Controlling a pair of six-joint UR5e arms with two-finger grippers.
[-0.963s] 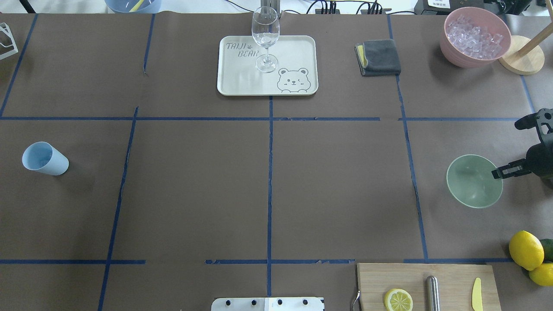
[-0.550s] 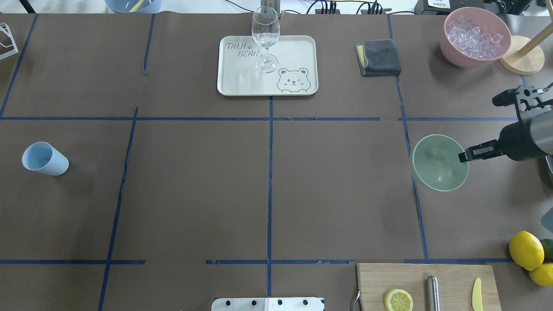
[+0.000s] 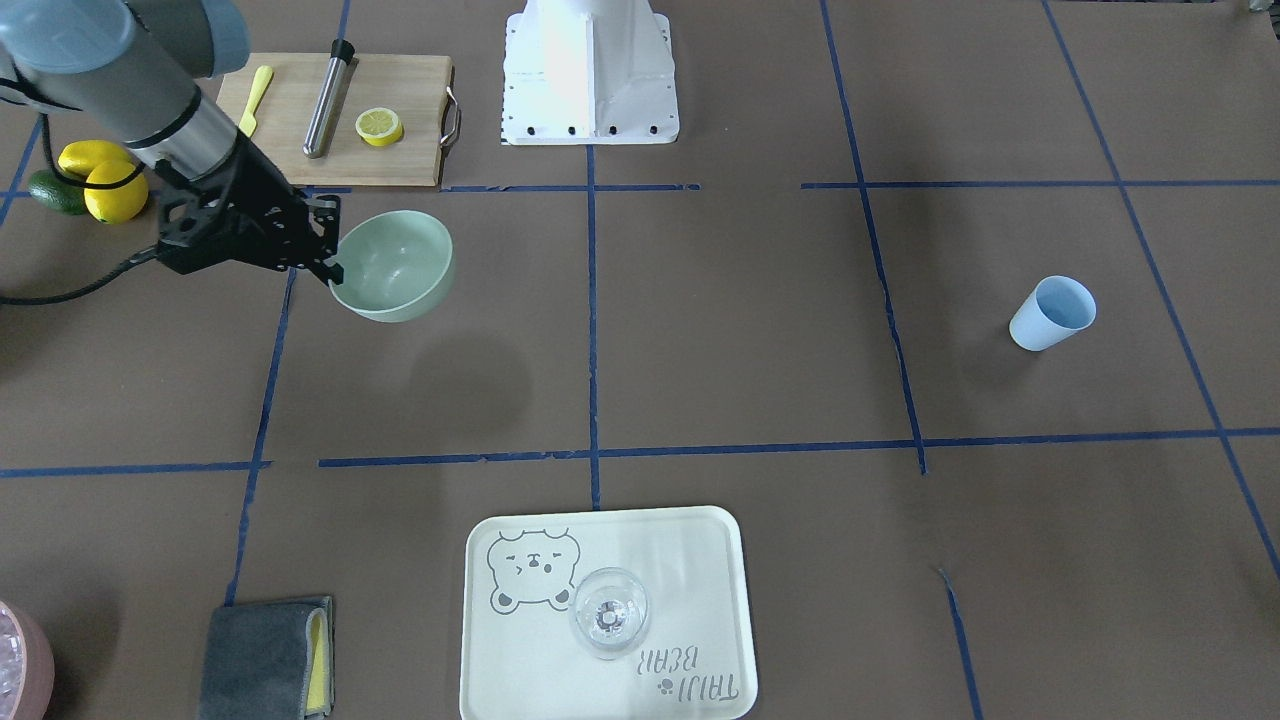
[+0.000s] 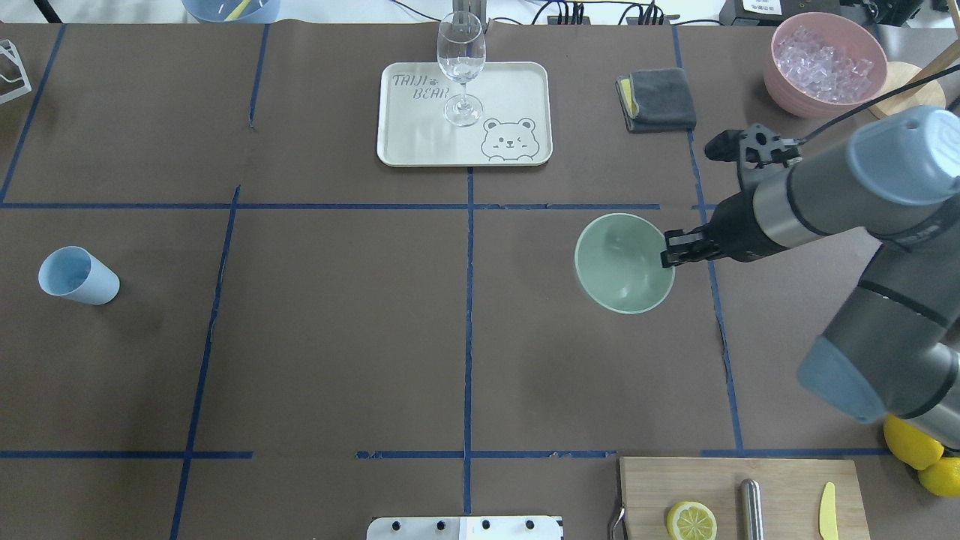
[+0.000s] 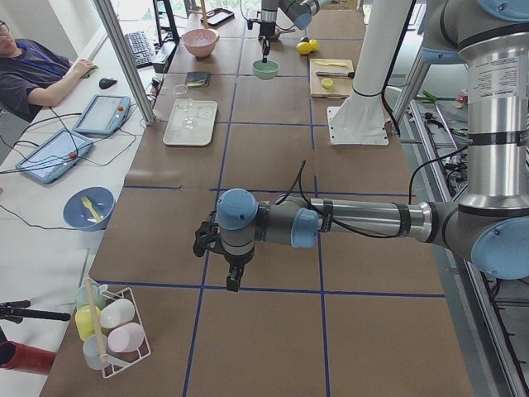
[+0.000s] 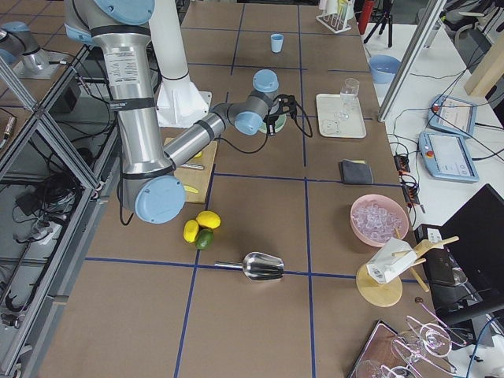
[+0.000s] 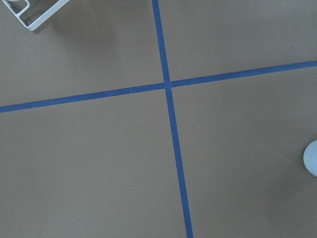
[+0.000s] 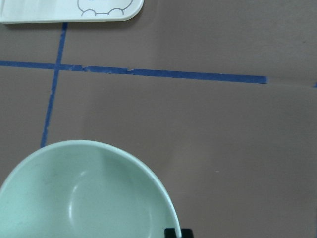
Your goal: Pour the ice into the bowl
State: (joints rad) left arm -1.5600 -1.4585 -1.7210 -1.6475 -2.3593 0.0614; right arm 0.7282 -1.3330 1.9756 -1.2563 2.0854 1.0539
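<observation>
Bowl (image 4: 622, 266), mint-green and empty, was clamped at its rim by the right pincer (image 4: 667, 251), which gripped the edge nearest the arm. It was held mouth up, clear of the counter (image 4: 337, 337), with its shadow lying apart on the brown paper in the front-facing view. It hung just right of the middle blue tape line, between the tray (image 4: 517, 82) and the cutting board (image 4: 787, 480).

A wine glass (image 4: 460, 60) stood on the tray, and a folded grey cloth (image 4: 660, 99) lay to the tray's right. The ice (image 4: 821, 58) sat heaped in a pink bowl (image 4: 780, 86) at the far right corner, well apart from the green one. A lemon half (image 4: 691, 520) lay on the board.

The left pincer (image 5: 234, 279) pointed down over a tape line at the counter's left end. It showed only in the side view, so I could not tell how its jaws stood. A blue cup (image 4: 75, 276) stood near the left edge.
</observation>
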